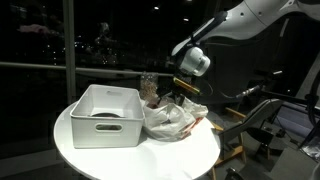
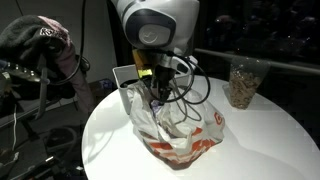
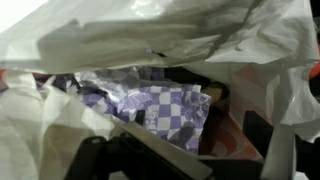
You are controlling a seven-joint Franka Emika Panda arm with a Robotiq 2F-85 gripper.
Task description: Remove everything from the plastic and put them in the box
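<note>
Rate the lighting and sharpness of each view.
In both exterior views the room behind is nearly black while the white table and box stand out bright; in an exterior view the arm near the lens looks soft; the wrist view is blurred, the bag's white plastic glaring at the top and the purple checked packet dim beneath.

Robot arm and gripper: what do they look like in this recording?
The arm has smooth white rounded shells, with a large grey round cap at a joint in an exterior view. The wrist ends in a black gripper carrying a small yellow marking. Thin black cables loop loosely around the wrist. No readable text shows.
</note>
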